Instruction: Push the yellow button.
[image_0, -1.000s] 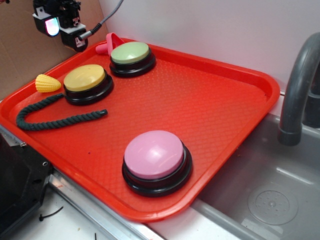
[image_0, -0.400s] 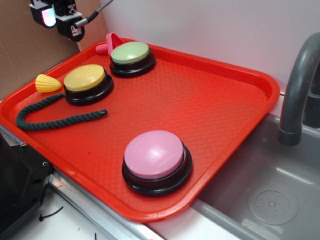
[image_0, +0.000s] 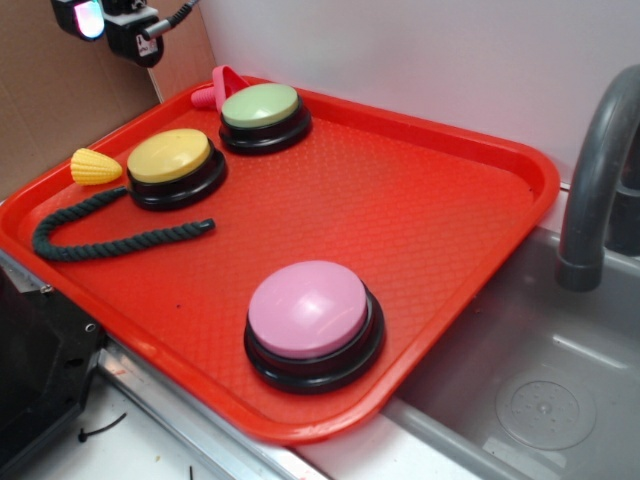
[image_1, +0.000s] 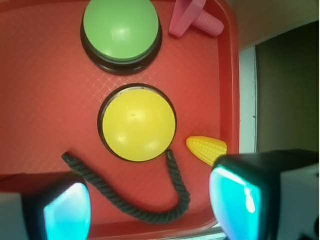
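The yellow button (image_0: 170, 155), a mustard dome on a black base, sits at the tray's far left; in the wrist view the yellow button (image_1: 137, 122) lies straight below the camera. My gripper (image_0: 105, 20) hangs high above the tray's back-left corner, well clear of the button. Seen from the wrist, the gripper (image_1: 152, 207) is open, its two glowing cyan pads wide apart and empty, framing the rope below.
On the red tray (image_0: 420, 200) are a green button (image_0: 260, 105), a pink button (image_0: 308, 308), a dark rope (image_0: 100, 240), a ribbed yellow toy (image_0: 95, 166) and a pink toy (image_0: 215, 85). A sink (image_0: 540, 400) and faucet (image_0: 600, 170) stand right.
My gripper has risen and drifted left, moving further from the tray. Nothing on the tray has shifted.
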